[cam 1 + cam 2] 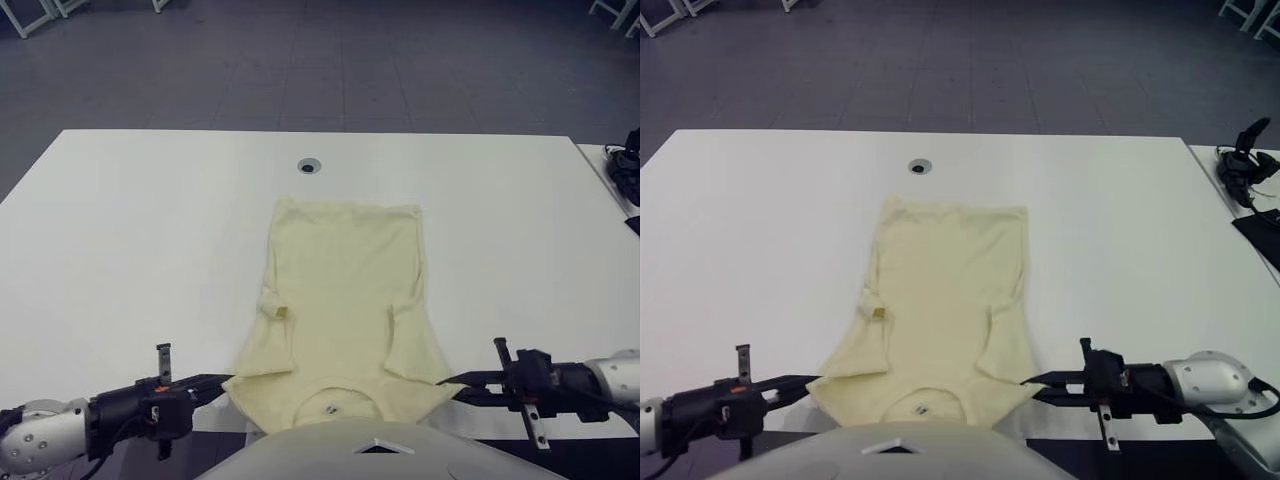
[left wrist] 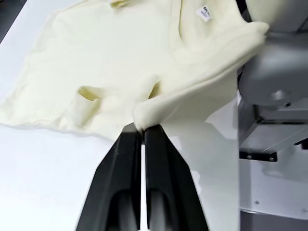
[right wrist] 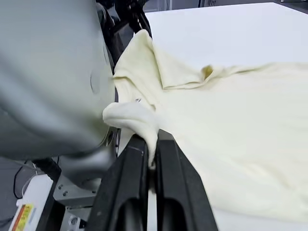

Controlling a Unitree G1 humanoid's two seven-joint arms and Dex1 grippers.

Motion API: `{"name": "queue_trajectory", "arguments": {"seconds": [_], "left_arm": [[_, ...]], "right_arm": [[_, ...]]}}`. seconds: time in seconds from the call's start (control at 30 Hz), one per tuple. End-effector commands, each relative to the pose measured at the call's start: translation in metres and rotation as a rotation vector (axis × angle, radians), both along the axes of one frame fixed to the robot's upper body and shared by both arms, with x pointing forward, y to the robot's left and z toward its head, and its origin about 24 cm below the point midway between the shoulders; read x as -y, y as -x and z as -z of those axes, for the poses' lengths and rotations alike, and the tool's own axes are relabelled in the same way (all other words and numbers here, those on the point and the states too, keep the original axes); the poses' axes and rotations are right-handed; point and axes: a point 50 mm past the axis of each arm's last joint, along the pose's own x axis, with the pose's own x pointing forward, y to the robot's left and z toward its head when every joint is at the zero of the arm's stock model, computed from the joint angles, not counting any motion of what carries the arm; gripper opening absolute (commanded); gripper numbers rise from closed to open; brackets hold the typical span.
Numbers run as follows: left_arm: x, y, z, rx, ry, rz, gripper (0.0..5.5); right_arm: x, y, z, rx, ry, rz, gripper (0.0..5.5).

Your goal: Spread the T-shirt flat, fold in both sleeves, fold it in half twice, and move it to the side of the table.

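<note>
On the white rectangular table (image 1: 120,230), in the head views, the pale yellow cotton T-shirt (image 1: 340,300) lies at the near edge, collar toward the robot, both sleeves folded inward. In the left wrist view, the black left gripper (image 2: 142,131) is pinched tight on the shirt's left shoulder corner. In the right wrist view, the black right gripper (image 3: 151,144) clamps the opposite corner likewise. For a clean half-fold, I judge both corners should rise together and travel evenly to the far hem, edge taut.
</note>
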Motion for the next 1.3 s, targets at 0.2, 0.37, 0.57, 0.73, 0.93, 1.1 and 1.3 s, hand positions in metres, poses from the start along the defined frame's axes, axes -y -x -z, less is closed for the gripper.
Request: {"name": "queue_trajectory", "arguments": {"seconds": [0.2, 0.37, 0.57, 0.73, 0.93, 1.1, 1.3], "left_arm": [[0.009, 0.035, -0.024, -0.283, 0.148, 0.104, 0.00], [0.023, 0.039, -0.048, -0.255, 0.266, 0.156, 0.00], [0.017, 0.035, -0.052, -0.245, 0.254, 0.145, 0.00], [0.004, 0.007, -0.047, -0.194, 0.197, 0.107, 0.00], [0.000, -0.054, -0.044, -0.024, 0.161, 0.021, 0.00], [0.003, -0.093, -0.045, 0.057, 0.206, -0.015, 0.00], [0.000, -0.129, -0.037, 0.091, 0.202, -0.073, 0.00]], "right_arm": [[0.004, 0.013, -0.023, -0.053, -0.119, 0.001, 0.00], [0.001, 0.024, -0.033, -0.052, -0.167, -0.011, 0.00], [-0.001, 0.026, -0.037, -0.046, -0.170, -0.020, 0.00], [-0.001, 0.011, -0.024, 0.011, -0.097, 0.018, 0.00], [-0.003, -0.038, -0.021, 0.172, -0.032, 0.126, 0.00], [-0.007, -0.071, -0.021, 0.235, -0.020, 0.154, 0.00], [-0.017, -0.114, -0.016, 0.283, -0.025, 0.189, 0.00]]}}
